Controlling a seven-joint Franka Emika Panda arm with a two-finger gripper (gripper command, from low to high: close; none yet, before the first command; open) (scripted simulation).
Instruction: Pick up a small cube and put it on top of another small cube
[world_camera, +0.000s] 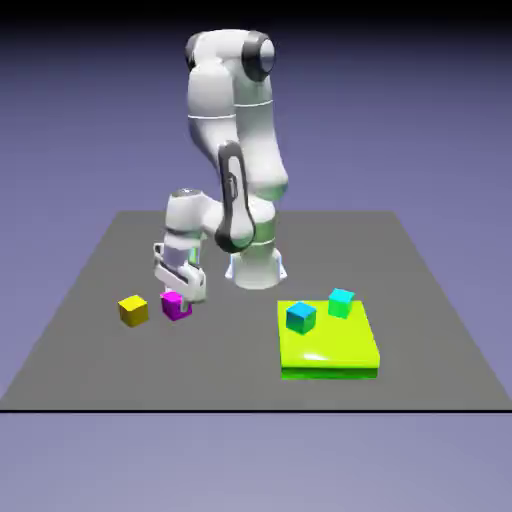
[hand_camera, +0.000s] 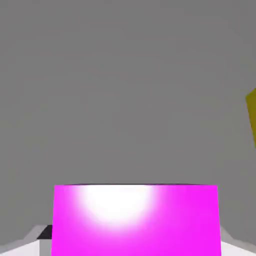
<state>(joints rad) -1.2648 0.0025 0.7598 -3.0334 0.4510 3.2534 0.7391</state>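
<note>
Gripper (world_camera: 176, 302) closed on magenta cube (world_camera: 174, 306) at table; yellow cube (world_camera: 133, 311) near, exterior view's left; blue cube (world_camera: 301, 318) on green slab (world_camera: 330, 345).

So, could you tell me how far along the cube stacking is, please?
No stack is made yet. The small magenta cube sits between the closed fingertips of the white arm's gripper, low at the dark grey table. Left to do: lift it, set it on another small cube and let go.
</note>
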